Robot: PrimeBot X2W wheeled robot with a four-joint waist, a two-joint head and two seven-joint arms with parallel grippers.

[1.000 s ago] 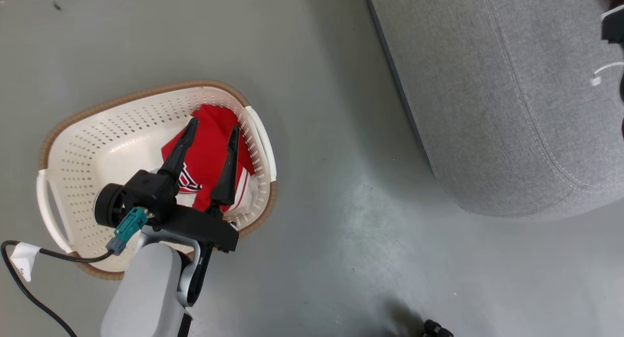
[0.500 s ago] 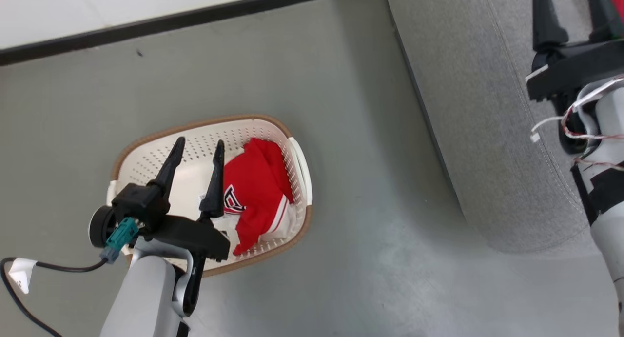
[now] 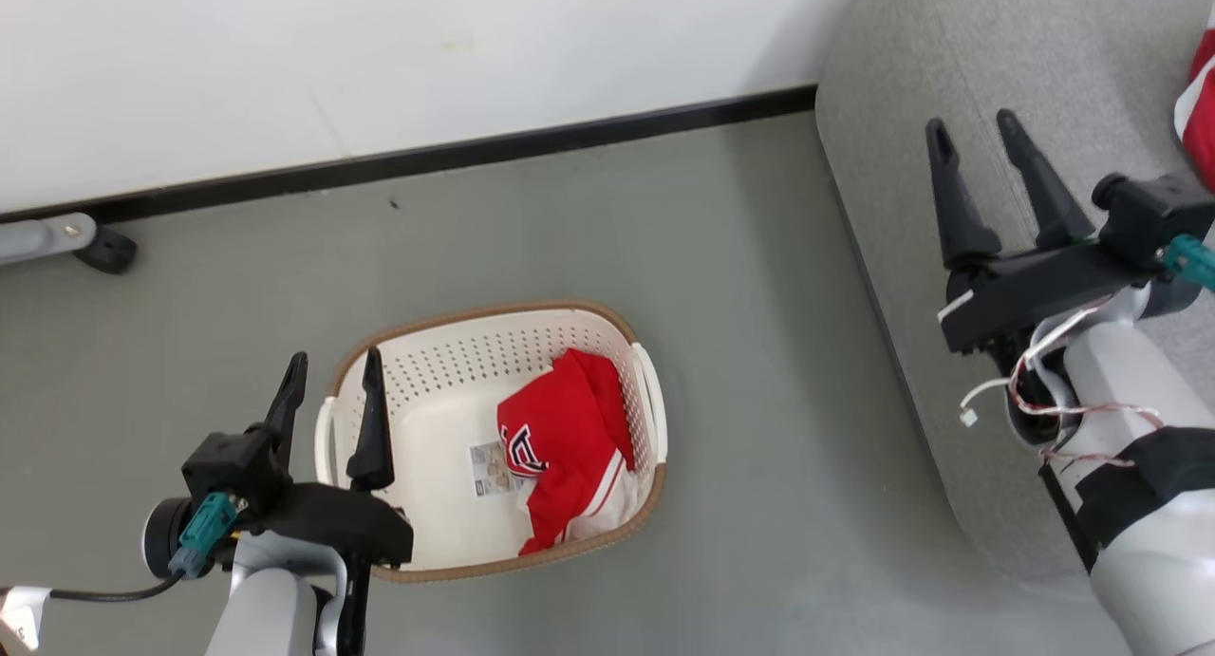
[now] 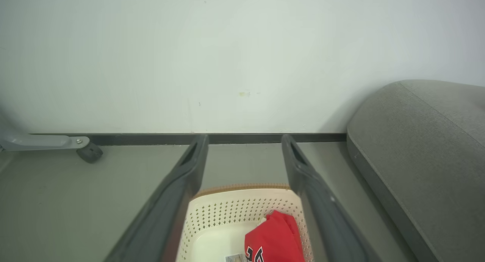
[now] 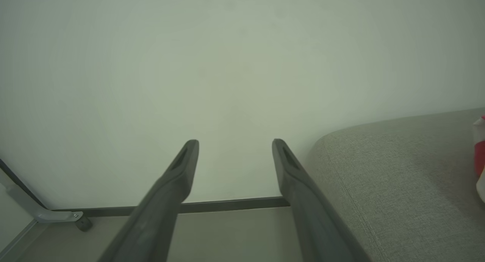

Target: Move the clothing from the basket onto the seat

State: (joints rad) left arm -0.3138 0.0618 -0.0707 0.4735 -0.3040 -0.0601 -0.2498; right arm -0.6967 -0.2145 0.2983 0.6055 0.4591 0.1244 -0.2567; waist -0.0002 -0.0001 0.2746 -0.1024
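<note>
One red garment (image 3: pixel 570 438) with the block lettering is bunched up at the right end of the basket (image 3: pixel 456 352), pressed against its wall, and the label sticker (image 3: pixel 491 469) shows just beside it. Another bit of red-and-white clothing (image 3: pixel 1198 105) lies on the seat (image 3: pixel 1044 48), cut off by the picture's edge. The basket sits on the grey floor (image 3: pixel 759 257) near the seat's edge, not touching it. The left pincer (image 3: pixel 335 357) hangs by the basket's left end, spread wide with nothing in it. The right pincer (image 3: pixel 970 121) is over the seat's edge, also wide apart and empty.
</note>
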